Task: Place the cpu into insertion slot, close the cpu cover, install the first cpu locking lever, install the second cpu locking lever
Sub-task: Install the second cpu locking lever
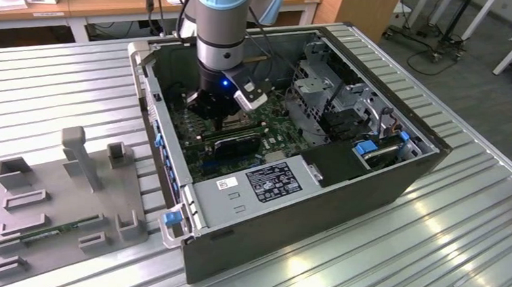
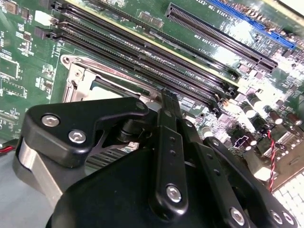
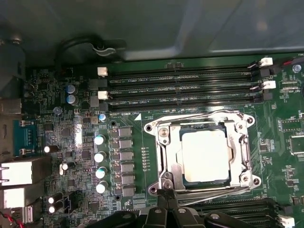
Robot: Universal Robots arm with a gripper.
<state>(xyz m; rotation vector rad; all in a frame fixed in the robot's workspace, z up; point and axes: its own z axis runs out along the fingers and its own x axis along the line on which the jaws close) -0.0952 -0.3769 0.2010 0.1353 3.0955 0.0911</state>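
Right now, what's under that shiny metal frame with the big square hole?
Under the cpu cover, the cpu shows through the cut-out, its pale top sitting in the insertion slot. The frame hides the chip's edges, and the socket's pins beneath it cannot be seen.

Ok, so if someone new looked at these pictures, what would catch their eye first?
Probably the pale silver square cpu, seated in the silvery-rimmed square insertion slot with the thin metal cpu cover shut over it, in the first wrist view. In the exterior view, the black end effector reaches down into the open dark computer case above that socket.
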